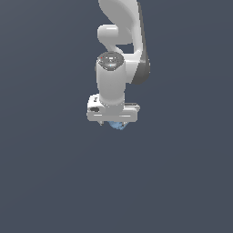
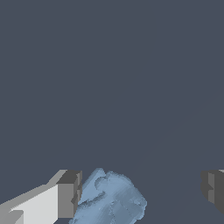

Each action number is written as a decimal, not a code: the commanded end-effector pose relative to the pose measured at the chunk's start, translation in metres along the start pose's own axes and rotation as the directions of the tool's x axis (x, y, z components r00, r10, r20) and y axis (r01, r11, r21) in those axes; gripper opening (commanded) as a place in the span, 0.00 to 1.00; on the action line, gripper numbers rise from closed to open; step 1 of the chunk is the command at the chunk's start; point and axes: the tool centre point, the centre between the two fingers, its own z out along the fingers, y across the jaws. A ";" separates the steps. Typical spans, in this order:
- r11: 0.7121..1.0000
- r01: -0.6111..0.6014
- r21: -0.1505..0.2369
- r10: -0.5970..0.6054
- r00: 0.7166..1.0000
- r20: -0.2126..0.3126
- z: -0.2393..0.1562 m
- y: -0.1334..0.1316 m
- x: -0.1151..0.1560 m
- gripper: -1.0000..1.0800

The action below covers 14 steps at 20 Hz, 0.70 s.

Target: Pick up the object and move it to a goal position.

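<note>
The object (image 2: 109, 202) is a small light-blue lumpy thing with darker blue streaks. In the wrist view it lies between the two grey fingertips, close against one fingertip (image 2: 69, 194) and far from the other (image 2: 213, 187). My gripper (image 2: 141, 191) is open wide, with the jaws much further apart than the object is wide. In the exterior view the white gripper (image 1: 112, 117) hangs straight down over the object (image 1: 118, 125), which only peeks out below the hand. The fingertips just show there.
A plain dark grey-blue floor (image 1: 50, 182) surrounds the gripper on all sides. The white arm (image 1: 120, 41) reaches in from the top of the exterior view. No other objects or goal marker show.
</note>
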 end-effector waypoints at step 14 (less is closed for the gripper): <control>1.000 -0.011 -0.003 0.011 1.000 -0.008 -0.003 0.006 0.002 0.81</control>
